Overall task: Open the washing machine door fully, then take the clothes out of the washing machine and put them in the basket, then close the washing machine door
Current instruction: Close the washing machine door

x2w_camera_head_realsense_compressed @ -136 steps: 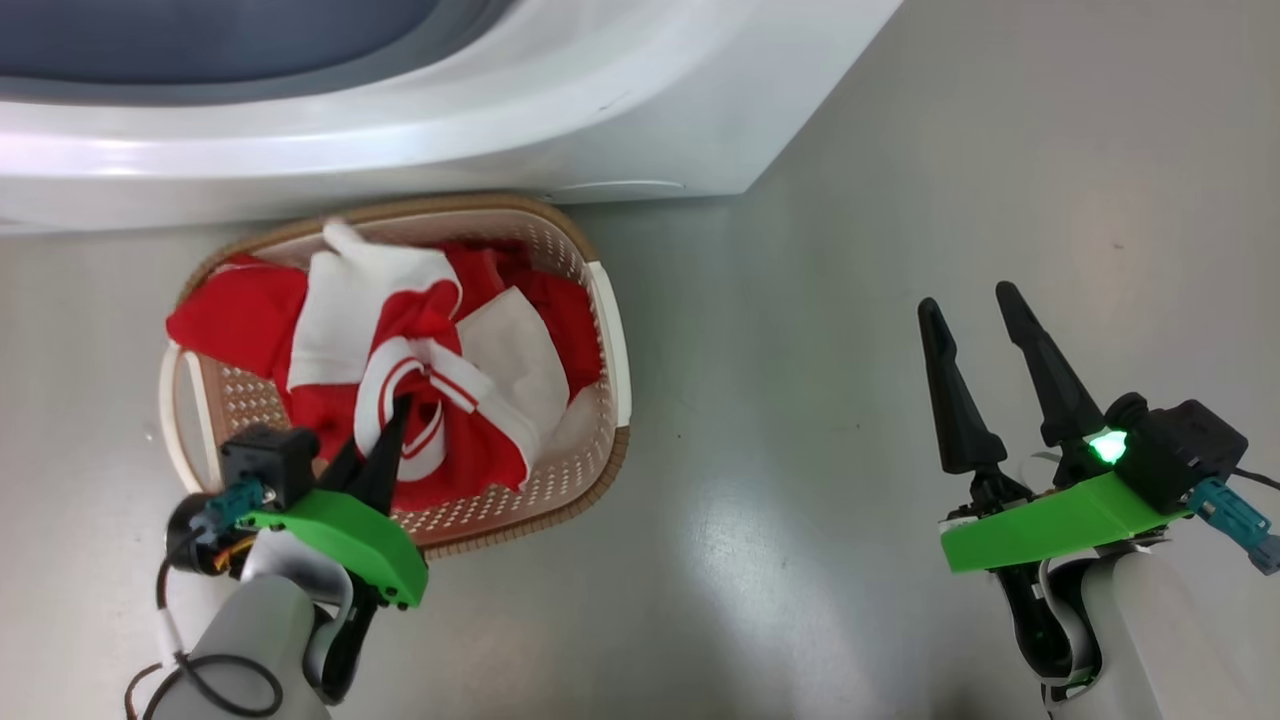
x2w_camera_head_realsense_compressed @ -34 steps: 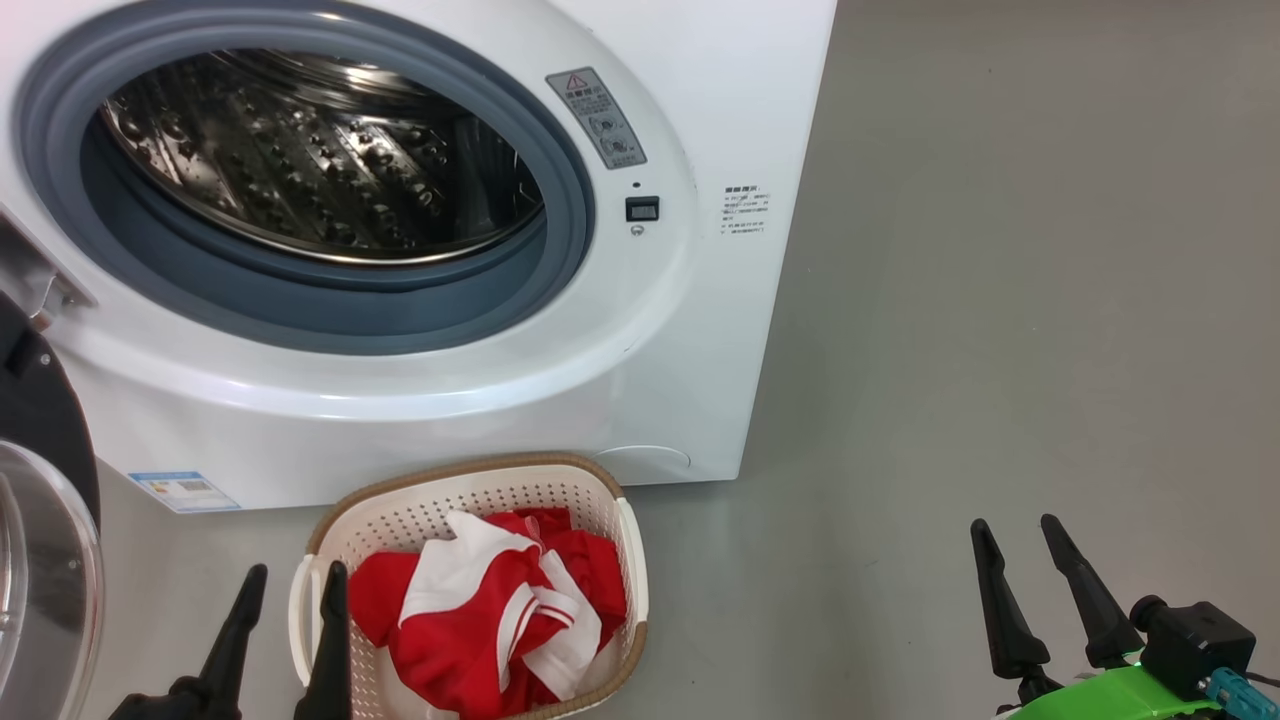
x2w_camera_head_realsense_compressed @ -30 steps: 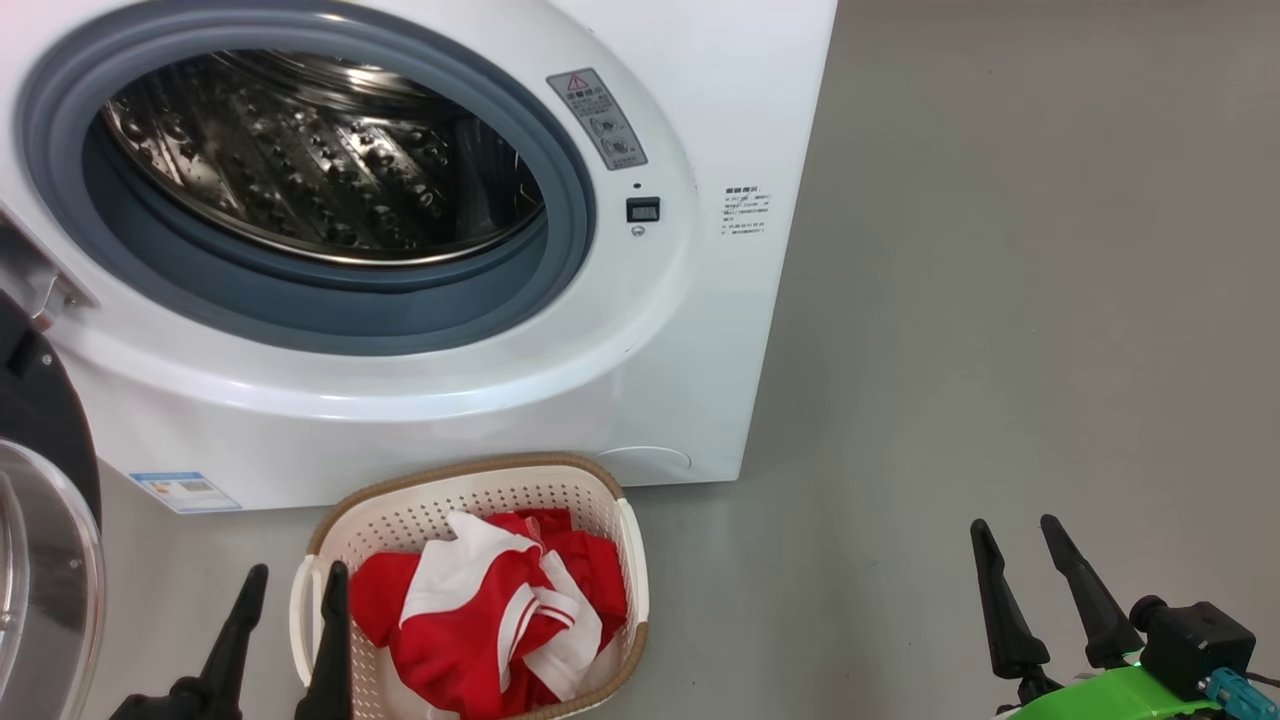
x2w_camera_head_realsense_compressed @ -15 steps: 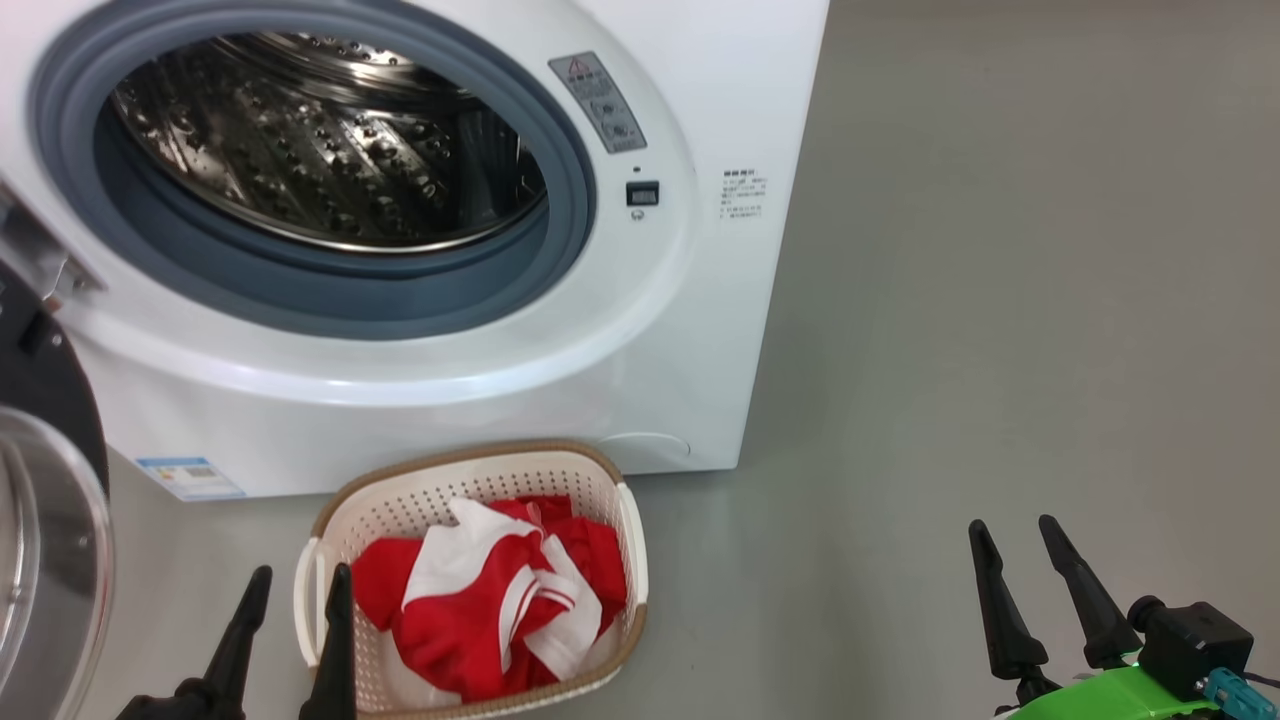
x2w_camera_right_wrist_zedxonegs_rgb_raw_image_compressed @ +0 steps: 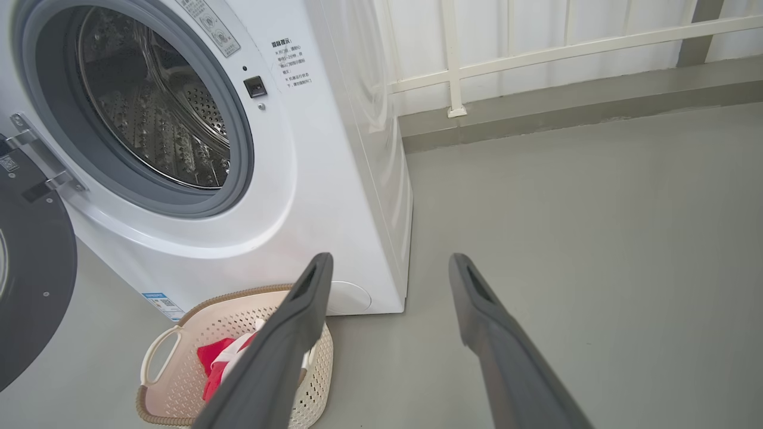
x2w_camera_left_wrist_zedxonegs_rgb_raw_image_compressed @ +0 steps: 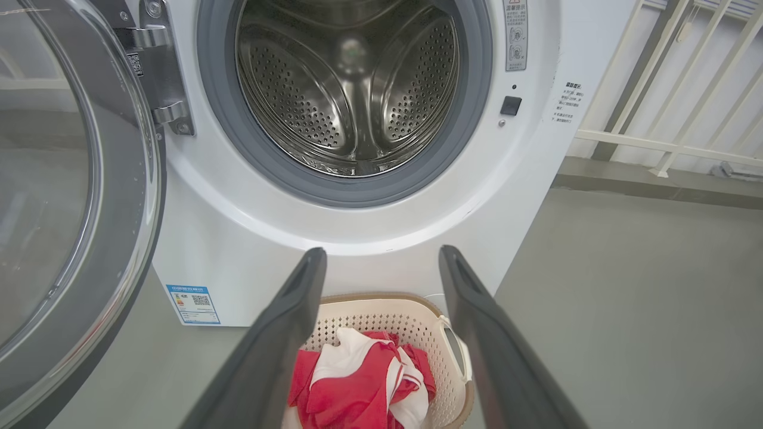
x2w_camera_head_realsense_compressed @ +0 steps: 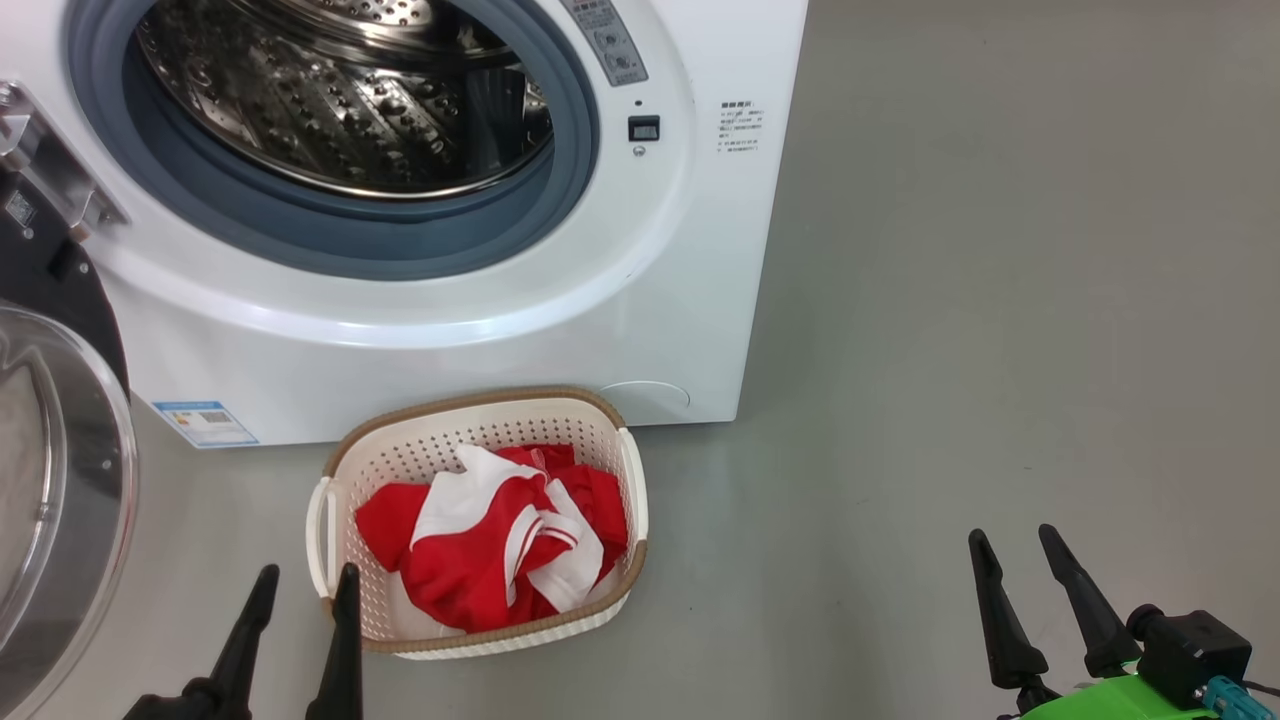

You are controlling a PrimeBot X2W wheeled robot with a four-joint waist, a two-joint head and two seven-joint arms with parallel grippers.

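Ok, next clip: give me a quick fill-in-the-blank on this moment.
1. The red and white clothes lie in the ____.
2. The washing machine door stands ____.
3. The steel drum of the washing machine is ____.
4. The left tool and right tool are both ____, holding nothing.
Missing: basket; open; empty; open.

Count, this moment:
- 1 washing machine [x2w_camera_head_realsense_compressed: 640, 300]
- 1 washing machine door [x2w_camera_head_realsense_compressed: 60, 480]
- 1 basket [x2w_camera_head_realsense_compressed: 480, 405], 2 side handles [x2w_camera_head_realsense_compressed: 318, 535]
- 1 red-and-white heap of clothes [x2w_camera_head_realsense_compressed: 470, 560]. It is tangled, so the garment number cannot be told, probably more than one.
- 3 labels on the machine front: grey warning label [x2w_camera_head_realsense_compressed: 612, 40], small printed text [x2w_camera_head_realsense_compressed: 738, 122], blue label [x2w_camera_head_realsense_compressed: 205, 423] near left
- 2 grippers: left gripper [x2w_camera_head_realsense_compressed: 308, 572], right gripper [x2w_camera_head_realsense_compressed: 1011, 532], 2 fingers [x2w_camera_head_realsense_compressed: 1003, 620] each
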